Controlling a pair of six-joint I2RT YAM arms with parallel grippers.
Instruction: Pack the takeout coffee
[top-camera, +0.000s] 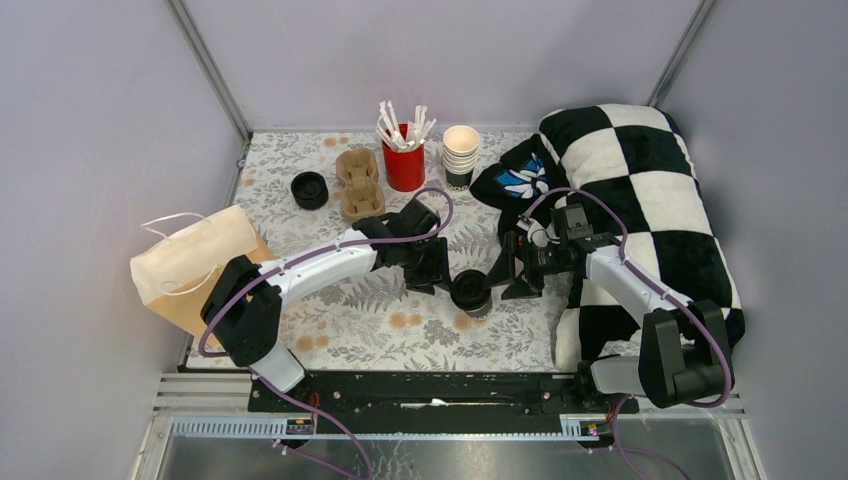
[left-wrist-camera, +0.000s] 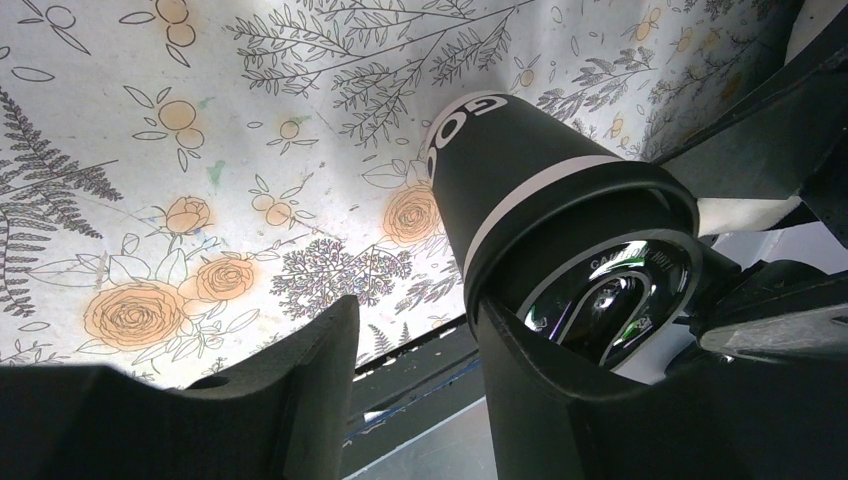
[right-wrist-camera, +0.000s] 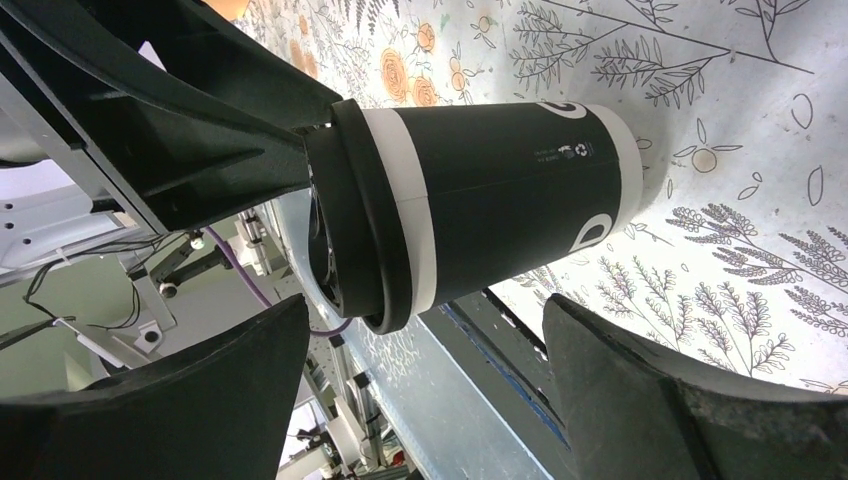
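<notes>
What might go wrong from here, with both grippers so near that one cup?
Both open grippers crowd the cup: the left gripper has a finger at its lid, and the right gripper is just to the right of it. They may collide, or a nudge could tip the cup or loosen the lid and spill.

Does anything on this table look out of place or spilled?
Yes: a large black-and-white checkered cushion lies across the right side of the floral table, unrelated to coffee. Nothing looks spilled; the central black-lidded takeout cup stands upright.
</notes>
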